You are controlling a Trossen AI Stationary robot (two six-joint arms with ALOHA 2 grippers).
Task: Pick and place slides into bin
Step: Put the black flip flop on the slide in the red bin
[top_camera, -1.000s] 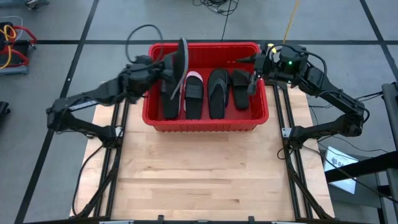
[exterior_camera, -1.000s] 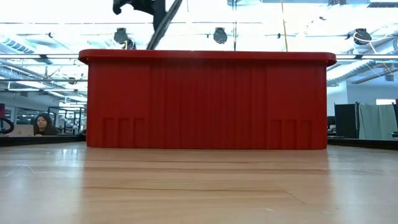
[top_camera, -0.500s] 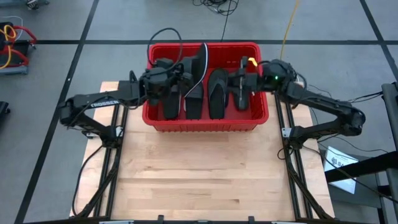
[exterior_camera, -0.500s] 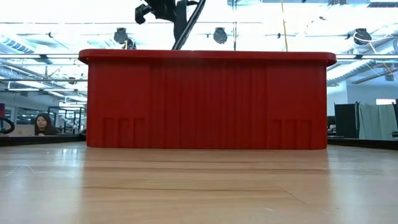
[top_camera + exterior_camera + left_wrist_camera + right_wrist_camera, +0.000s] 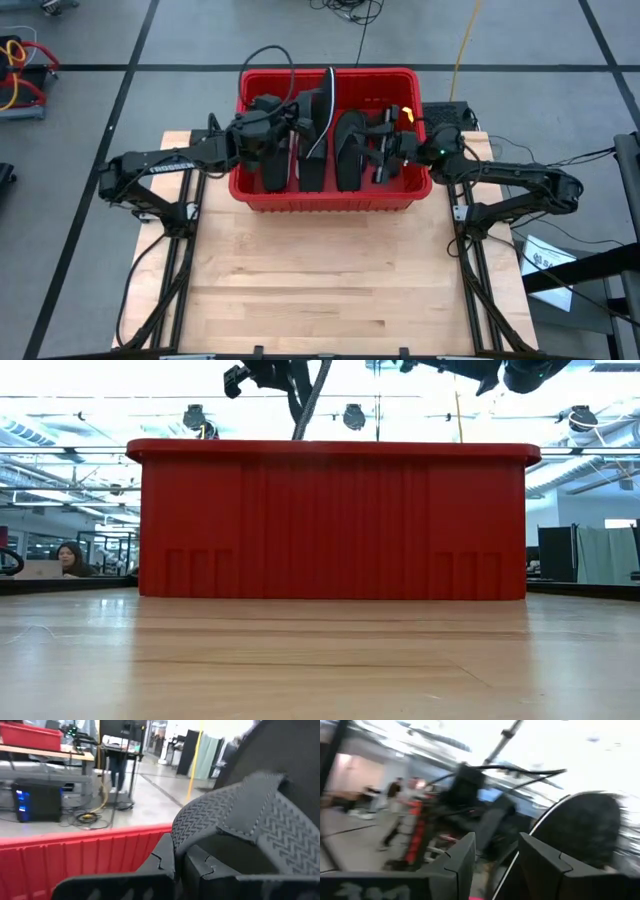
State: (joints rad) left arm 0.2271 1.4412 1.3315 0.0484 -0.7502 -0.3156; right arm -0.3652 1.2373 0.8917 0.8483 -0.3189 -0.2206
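The red bin (image 5: 330, 197) stands at the table's far middle and fills the low view (image 5: 330, 520). Several slides lie side by side in it: a black one (image 5: 274, 168), a pale-soled one (image 5: 311, 168), a black thong one (image 5: 349, 152) and another black one (image 5: 384, 160). My left gripper (image 5: 296, 122) reaches in over the bin's left part, shut on a black slide with a white edge (image 5: 323, 105). My right gripper (image 5: 386, 133) hovers open over the bin's right part, nothing between its fingers (image 5: 465, 860). My left gripper pinches the slide's wide grey patterned strap (image 5: 210, 827) between its two fingers (image 5: 165, 865). The fingers lie level and come from the table's left. The slide stands on edge, its sole upright, above the slides in the bin. Its lower end (image 5: 305, 422) dips behind the bin's rim.
Bare wooden table (image 5: 330, 290) lies between the bin and the near edge. Black frame rails (image 5: 190, 250) run along both sides of the table. Beyond the table a person (image 5: 70, 558) sits at a desk.
My left gripper has carried the slide from the bin's left rim toward the table's right, over the bin, and a little down; the slide stays on edge. My right gripper has come down over the bin's right part, moved toward the near edge and tipped upward.
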